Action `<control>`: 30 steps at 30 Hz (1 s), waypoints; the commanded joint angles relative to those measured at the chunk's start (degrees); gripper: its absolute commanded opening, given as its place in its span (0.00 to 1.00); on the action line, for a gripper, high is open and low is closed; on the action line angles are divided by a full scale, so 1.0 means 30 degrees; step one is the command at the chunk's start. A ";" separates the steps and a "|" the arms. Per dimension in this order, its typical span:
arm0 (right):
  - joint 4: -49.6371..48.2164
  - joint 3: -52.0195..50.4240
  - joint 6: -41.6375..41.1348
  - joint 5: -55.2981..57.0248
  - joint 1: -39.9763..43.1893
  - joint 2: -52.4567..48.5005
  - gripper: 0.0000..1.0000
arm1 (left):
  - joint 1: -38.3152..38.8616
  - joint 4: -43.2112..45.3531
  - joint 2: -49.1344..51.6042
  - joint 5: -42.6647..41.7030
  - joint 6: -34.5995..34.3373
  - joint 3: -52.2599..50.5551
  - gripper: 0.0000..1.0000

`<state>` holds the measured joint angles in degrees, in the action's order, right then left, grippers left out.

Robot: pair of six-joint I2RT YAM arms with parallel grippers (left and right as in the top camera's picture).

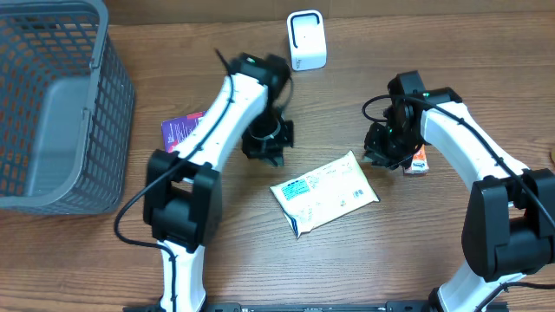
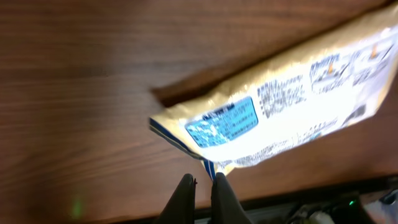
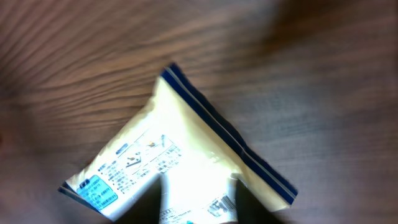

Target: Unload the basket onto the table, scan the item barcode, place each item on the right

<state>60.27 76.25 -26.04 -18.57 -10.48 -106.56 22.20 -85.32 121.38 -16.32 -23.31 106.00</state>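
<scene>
Left tool (image 2: 203,182) pressed together, empty; right tool (image 1: 380,154): cannot tell. Risks shoving flat pouch (image 1: 323,191) across table instead of gripping.

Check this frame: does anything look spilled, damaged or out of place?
Nothing stands out. The pouch lies flat on the table, turned at an angle but intact, with nothing spilled. The basket sits upright at the left.

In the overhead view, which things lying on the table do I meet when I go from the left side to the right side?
Gray basket → purple packet → white pouch → small orange-and-white box.
</scene>
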 commanded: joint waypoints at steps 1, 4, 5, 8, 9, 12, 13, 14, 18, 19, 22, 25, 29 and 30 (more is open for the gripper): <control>0.0080 0.0299 0.3490 -0.0160 0.0138 -0.0022 0.84 | -0.0415 0.0182 -0.0495 0.0605 -0.0831 0.0291 0.04; -0.0109 -0.0102 0.4269 0.0007 0.0146 -0.0029 1.00 | -0.0466 0.0466 -0.0495 0.0648 -0.0823 0.0109 0.17; -0.0277 -0.0335 0.4262 -0.0015 0.0146 -0.0029 1.00 | -0.0466 0.0532 -0.0495 0.0648 -0.0823 0.0051 0.19; -0.1151 -0.1596 0.4269 -0.0882 0.0058 -0.0029 1.00 | -0.0466 0.0546 -0.0495 0.0648 -0.0816 0.0044 0.25; -0.1450 -0.1996 0.4269 -0.1362 -0.0007 -0.0029 1.00 | -0.0452 0.0597 -0.0495 0.0641 -0.0816 0.0044 0.28; -0.2608 -0.3220 0.4240 -0.2521 -0.0262 -0.0029 1.00 | -0.0423 0.0590 -0.0495 0.0641 -0.0816 0.0044 0.38; -0.3031 -0.3672 0.4131 -0.2623 -0.0379 -0.0029 1.00 | -0.0423 0.0583 -0.0495 0.0641 -0.0809 0.0044 0.43; -0.3439 -0.4153 0.4124 -0.2718 -0.0488 -0.0029 1.00 | -0.0423 0.0568 -0.0495 0.0641 -0.0809 0.0044 0.52; -0.4481 -0.5464 0.4051 -0.3381 -0.0801 -0.0029 0.94 | -0.0408 0.0503 -0.0495 0.0641 -0.0656 0.0044 0.78; -0.4758 -0.5697 0.4044 -0.3789 -0.0896 -0.0029 0.88 | -0.0386 0.0503 -0.0495 0.0634 -0.0656 0.0044 0.82; -0.5486 -0.5989 0.3264 -0.4401 -0.1311 -0.0029 0.56 | -0.0335 0.0525 -0.0495 0.0634 -0.0656 0.0044 0.85; -0.6054 -0.5982 0.2506 -0.4357 -0.1588 -0.0029 0.30 | -0.0335 0.0503 -0.0495 0.0634 -0.0648 0.0044 0.86; -0.6652 -0.5807 0.1253 -0.4350 -0.1610 -0.0029 0.04 | -0.0248 0.0372 -0.0495 0.0634 -0.0648 0.0044 0.86; -0.6630 -0.5661 0.1217 -0.4350 -0.1537 -0.0022 0.04 | -0.0189 0.0306 -0.0495 0.0634 -0.0641 0.0044 0.84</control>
<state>40.82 58.54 -19.29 -31.59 -15.27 -106.15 20.69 -84.05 120.99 -14.68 -25.39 106.10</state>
